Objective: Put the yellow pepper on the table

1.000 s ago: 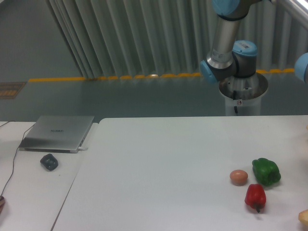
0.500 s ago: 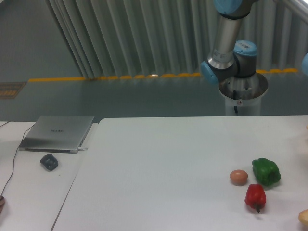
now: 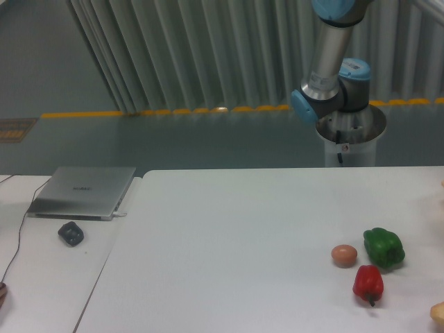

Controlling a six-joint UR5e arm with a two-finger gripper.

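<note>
The yellow pepper is out of view. The white table [image 3: 236,236] fills the lower part of the view. Only the arm's lower links [image 3: 329,69] and its base [image 3: 350,135] show, behind the table's far right edge. The rest of the arm runs out of the frame at the top right, so the gripper is not in view.
A green pepper [image 3: 383,248], a red pepper [image 3: 368,283] and a small brownish-orange ball [image 3: 344,254] lie close together at the table's right. A pale yellowish-tan thing [image 3: 438,314] is cut off at the bottom right corner. A grey laptop [image 3: 82,191] and a dark object [image 3: 70,233] sit on the smaller surface at left.
The arm's upper links have swung right and up; the blue joint seen at the right edge a second ago has left the frame. The things on the table have not moved.
</note>
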